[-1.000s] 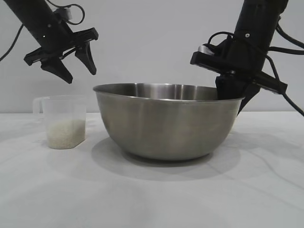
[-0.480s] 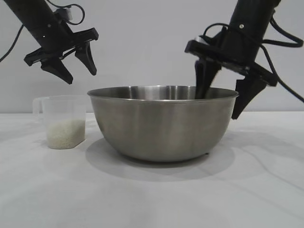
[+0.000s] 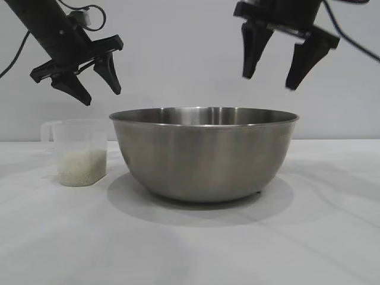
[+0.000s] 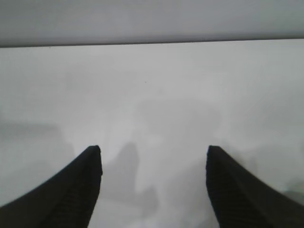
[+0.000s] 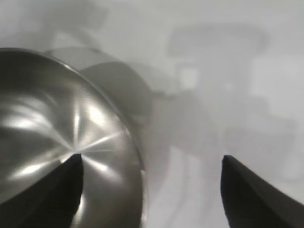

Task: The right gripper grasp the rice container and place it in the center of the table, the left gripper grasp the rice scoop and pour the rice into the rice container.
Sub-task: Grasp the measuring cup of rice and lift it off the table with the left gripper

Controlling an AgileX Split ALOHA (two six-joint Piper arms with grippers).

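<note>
You are holding the wide-open left gripper (image 3: 95,90) squarely over the rice scoop (image 3: 77,152) near the table's (image 3: 190,249) left edge, while the right gripper (image 3: 270,82) is hanging open above the rice container (image 3: 205,153).

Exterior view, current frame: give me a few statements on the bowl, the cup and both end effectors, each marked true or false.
1. The right end effector is open above the steel bowl, touching nothing. True.
2. The left end effector grips the plastic cup. False: it hangs open above the cup, holding nothing.
3. The rice is in the cup. True.
4. The cup lies tipped on the table. False: it stands upright beside the bowl.
5. The bowl rests on the table. True.
</note>
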